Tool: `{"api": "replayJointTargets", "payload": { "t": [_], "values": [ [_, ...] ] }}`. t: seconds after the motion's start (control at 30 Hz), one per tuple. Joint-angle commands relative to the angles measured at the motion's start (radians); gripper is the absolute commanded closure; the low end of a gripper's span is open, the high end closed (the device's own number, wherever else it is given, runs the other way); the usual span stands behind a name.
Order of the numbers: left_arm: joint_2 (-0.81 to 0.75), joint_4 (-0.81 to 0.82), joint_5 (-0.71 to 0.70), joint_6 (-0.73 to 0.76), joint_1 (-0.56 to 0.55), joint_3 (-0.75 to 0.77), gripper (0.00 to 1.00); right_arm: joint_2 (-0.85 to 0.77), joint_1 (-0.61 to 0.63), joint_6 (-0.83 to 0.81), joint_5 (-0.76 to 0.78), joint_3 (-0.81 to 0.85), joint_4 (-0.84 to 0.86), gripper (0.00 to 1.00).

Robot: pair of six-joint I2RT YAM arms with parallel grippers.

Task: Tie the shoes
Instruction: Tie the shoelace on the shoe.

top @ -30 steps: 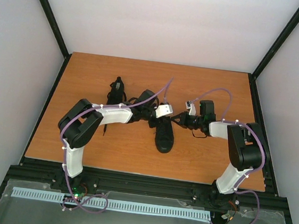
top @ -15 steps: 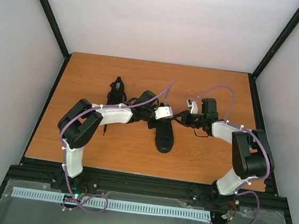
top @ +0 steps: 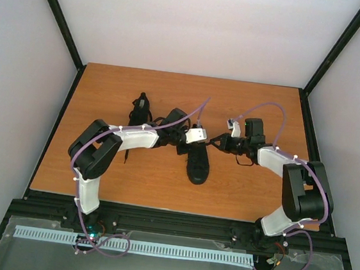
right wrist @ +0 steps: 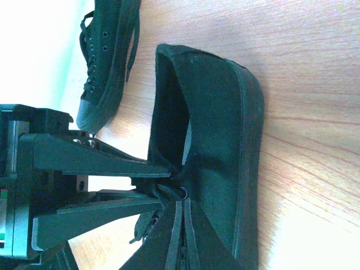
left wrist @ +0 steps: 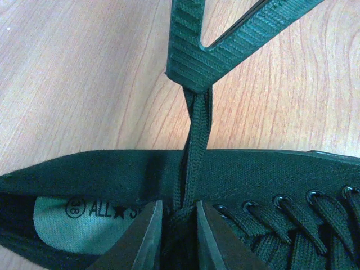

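Note:
One black shoe (top: 197, 166) lies mid-table, toe toward me, with both grippers at its lace end. My left gripper (left wrist: 179, 236) is over the shoe's (left wrist: 270, 174) opening, jaws shut on a bunched piece of lace at the top eyelets. From that bunch a thin black lace (left wrist: 197, 121) runs taut across the shoe's side wall to my right gripper (left wrist: 191, 79), which is shut on it. In the right wrist view, the right gripper (right wrist: 183, 205) pinches the lace beside the shoe (right wrist: 225, 140), opposite the left gripper's fingers (right wrist: 101, 163). The second shoe (top: 141, 108) lies apart at the far left.
The second shoe (right wrist: 107, 50) has loose laces trailing on the wooden table (top: 99, 165). A black frame rail (top: 177, 220) runs along the near edge, and white walls stand on three sides.
My left gripper's jaws have narrowed onto the lace bunch. The right arm's elbow has swung outward to the right, with its gripper still shut on the lace.

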Motion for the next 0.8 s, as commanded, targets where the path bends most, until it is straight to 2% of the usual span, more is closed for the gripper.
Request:
{"api": "replayJointTargets", "payload": {
  "t": [0.0, 0.33, 0.43, 0.6, 0.77],
  "values": [
    [-0.024, -0.045, -0.008, 0.030, 0.010, -0.007, 0.80, -0.030, -0.006, -0.021, 0.015, 0.013, -0.017, 0.97],
    [-0.020, -0.053, -0.004, 0.038, 0.012, -0.027, 0.81, -0.062, -0.011, -0.038, 0.020, 0.016, -0.040, 0.97],
    [-0.018, -0.046, 0.000, 0.035, 0.013, -0.031, 0.85, -0.058, -0.011, -0.039, 0.017, 0.014, -0.043, 0.97],
    [-0.010, -0.047, -0.001, 0.039, 0.018, -0.040, 0.86, -0.071, -0.020, -0.045, 0.018, 0.013, -0.052, 0.97],
    [-0.007, -0.038, 0.004, 0.033, 0.021, -0.040, 0.96, -0.071, -0.025, -0.056, 0.017, 0.017, -0.068, 0.97]
  ]
}}
